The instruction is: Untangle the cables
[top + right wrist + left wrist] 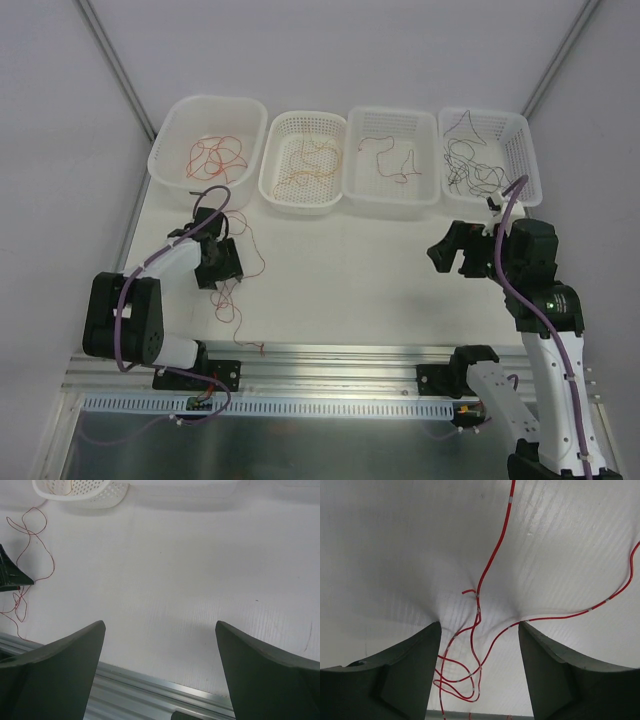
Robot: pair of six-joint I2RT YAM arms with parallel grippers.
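Row of baskets [392, 208] behind, cables [215, 155] inside — loose cable [485, 575] under left claw [479, 630]

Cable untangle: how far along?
Done: strands lie in all four baskets, left basket through right basket. In hand: left fingers straddle the red cable loose on the table, not yet pinching. Left: sort out that looped cable; right fingers open, holding nothing.

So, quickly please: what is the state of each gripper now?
Left gripper: open, its jaws on either side of the red cable, not clamped on it.
Right gripper: open, holding nothing.
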